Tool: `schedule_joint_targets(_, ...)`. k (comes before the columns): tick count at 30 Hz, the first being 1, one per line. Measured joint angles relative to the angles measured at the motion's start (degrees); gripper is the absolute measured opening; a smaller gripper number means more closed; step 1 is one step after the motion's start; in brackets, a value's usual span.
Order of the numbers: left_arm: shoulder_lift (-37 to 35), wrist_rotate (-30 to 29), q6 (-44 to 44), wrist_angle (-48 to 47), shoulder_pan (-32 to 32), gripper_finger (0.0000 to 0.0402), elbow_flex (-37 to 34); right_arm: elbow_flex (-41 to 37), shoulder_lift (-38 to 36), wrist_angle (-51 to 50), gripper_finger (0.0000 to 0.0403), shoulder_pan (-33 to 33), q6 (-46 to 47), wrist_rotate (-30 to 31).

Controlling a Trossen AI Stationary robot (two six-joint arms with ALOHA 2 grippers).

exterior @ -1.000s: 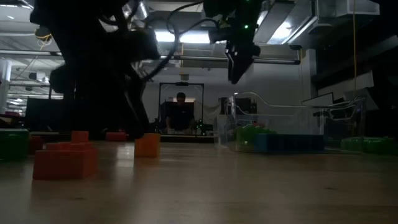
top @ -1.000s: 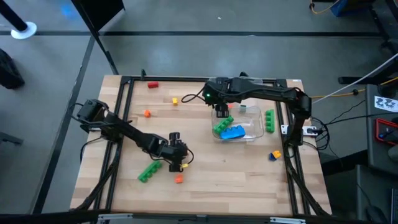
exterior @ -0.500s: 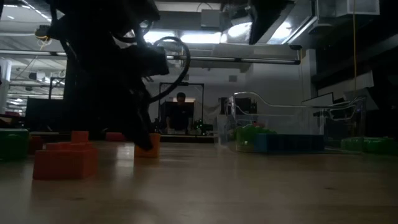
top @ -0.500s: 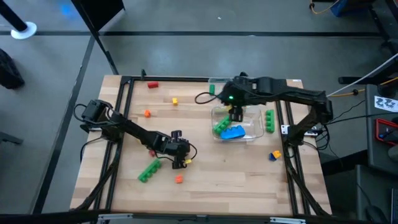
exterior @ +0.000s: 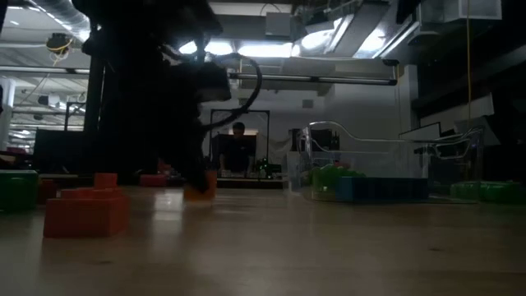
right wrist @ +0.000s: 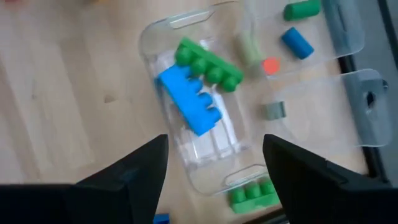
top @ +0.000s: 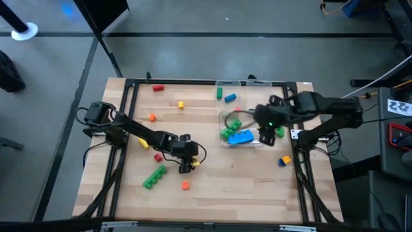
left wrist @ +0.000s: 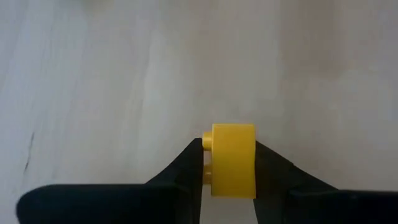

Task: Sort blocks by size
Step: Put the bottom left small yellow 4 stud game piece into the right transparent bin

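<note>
Two dark, jointed arms trail looping black cables; the right arm [top: 302, 106] shows a small green light mid-frame.

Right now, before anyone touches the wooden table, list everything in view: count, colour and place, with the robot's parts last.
clear plastic tray: one, transparent, right of centre
long studded green bar: one, green, in the tray
blue studded brick: one, blue, in the tray beside that bar
loose green bar: one, green, front left
short green brick: one, green, just outside the tray
small orange blocks: two, orange, left half
red blocks: two, red, left half
tiny yellow block: one, yellow, far left
yellow studded brick: one, yellow, in the left gripper
person: one, dark, room behind
left gripper: dark, closed on the yellow studded brick
right gripper: dark, open, at the tray's right edge
</note>
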Motion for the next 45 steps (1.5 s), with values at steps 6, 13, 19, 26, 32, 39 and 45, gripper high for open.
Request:
schedule_joint_targets(6,-0.8,3.8,2.5,4.7,2.4,0.0086,3.8,-5.9,-4.2,-0.1,0.0264,6.7,11.9,4.7)
schedule_joint_targets(13,-0.8,3.9,14.0,14.1,7.7,0.0085,8.2,-15.1,-8.0,-0.1,0.0264,12.6,26.0,5.5)
schedule_joint_targets(19,0.1,3.8,19.5,28.8,14.9,0.0091,8.7,-20.9,-8.5,-0.1,0.0264,18.0,33.9,4.6)
schedule_joint_targets(26,6.5,5.0,16.8,48.5,23.5,0.0090,8.8,-25.2,-8.2,-0.1,0.0264,23.6,48.7,3.4)
schedule_joint_targets(32,16.6,8.8,11.7,52.6,27.8,0.0093,18.3,-27.7,-8.2,0.0,0.0264,27.4,58.1,1.3)
schedule_joint_targets(39,29.4,11.3,10.2,47.8,28.8,0.0094,36.9,-28.3,-8.2,0.5,0.0264,29.1,61.1,0.7)
schedule_joint_targets(45,38.5,11.3,10.4,40.2,28.9,0.0095,50.0,-28.3,-8.2,0.6,0.0264,29.1,61.2,-2.0)
